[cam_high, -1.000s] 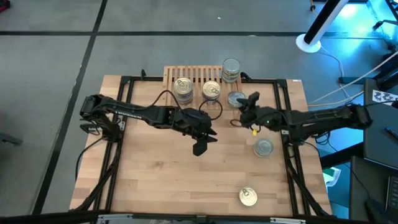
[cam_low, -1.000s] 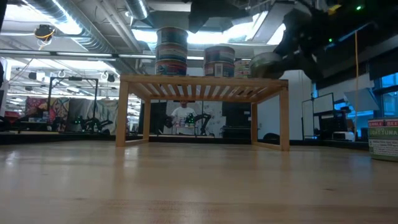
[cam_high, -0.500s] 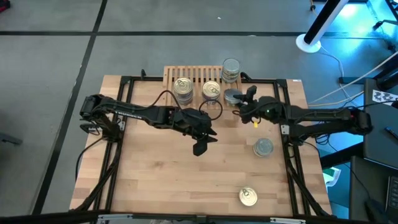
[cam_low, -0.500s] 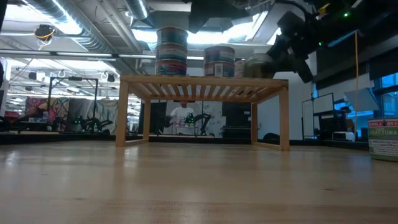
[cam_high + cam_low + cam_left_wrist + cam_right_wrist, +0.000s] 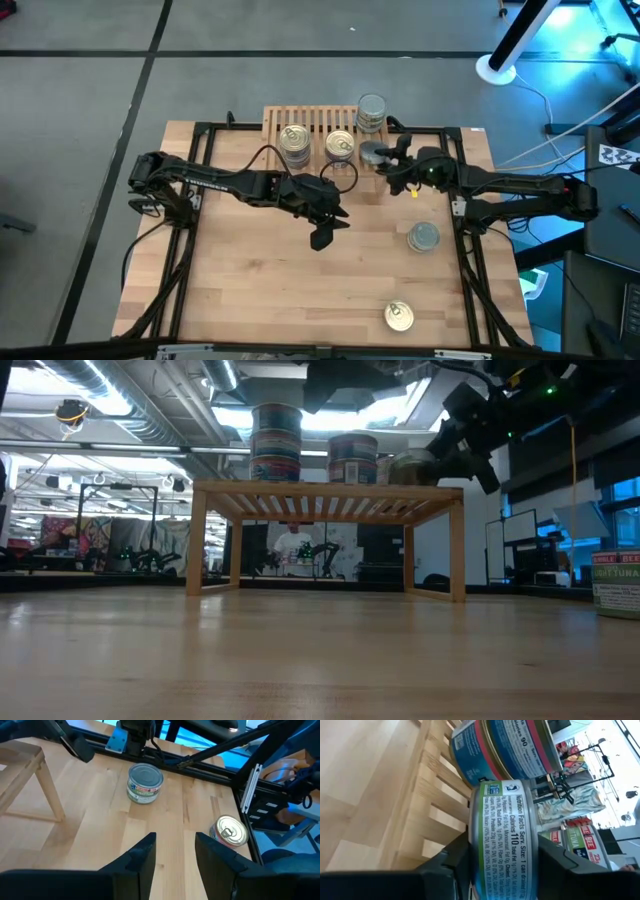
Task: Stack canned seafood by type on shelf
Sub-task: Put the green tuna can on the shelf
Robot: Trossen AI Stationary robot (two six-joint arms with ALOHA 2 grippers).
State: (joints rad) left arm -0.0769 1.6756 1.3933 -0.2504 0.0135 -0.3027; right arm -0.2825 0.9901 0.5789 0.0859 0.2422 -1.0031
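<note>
The light-wood shelf (image 5: 318,122) (image 5: 325,495) stands at the table's far edge. On it are a tall stack of gold-lidded tins (image 5: 294,140) (image 5: 276,442), a shorter gold-lidded stack (image 5: 340,146) (image 5: 352,458) and a silver-lidded stack (image 5: 371,111). My right gripper (image 5: 388,158) (image 5: 502,855) is part open around a silver-lidded can (image 5: 372,154) (image 5: 411,467) at the shelf's right end. My left gripper (image 5: 322,228) (image 5: 175,855) hovers open over the table's middle. A silver-lidded tin (image 5: 424,237) (image 5: 145,782) and a gold-lidded tin (image 5: 399,316) (image 5: 230,831) stand on the table. My right gripper has the can between its two fingers, one at the lid and one at the bottom. The fingers come nearly level from the table's right side. The can is upright, lid up, at the shelf's top; whether its bottom rests on the slats I cannot tell.
A black frame (image 5: 455,200) runs along the table's edges. Bare wood lies between the shelf and the near edge. A green-labelled tin (image 5: 615,582) shows at the right of the low view. The room behind holds racks and lights.
My right gripper has kept the silver-lidded can at the shelf's right end, at the level of the shelf's top. It has opened a little around the can.
</note>
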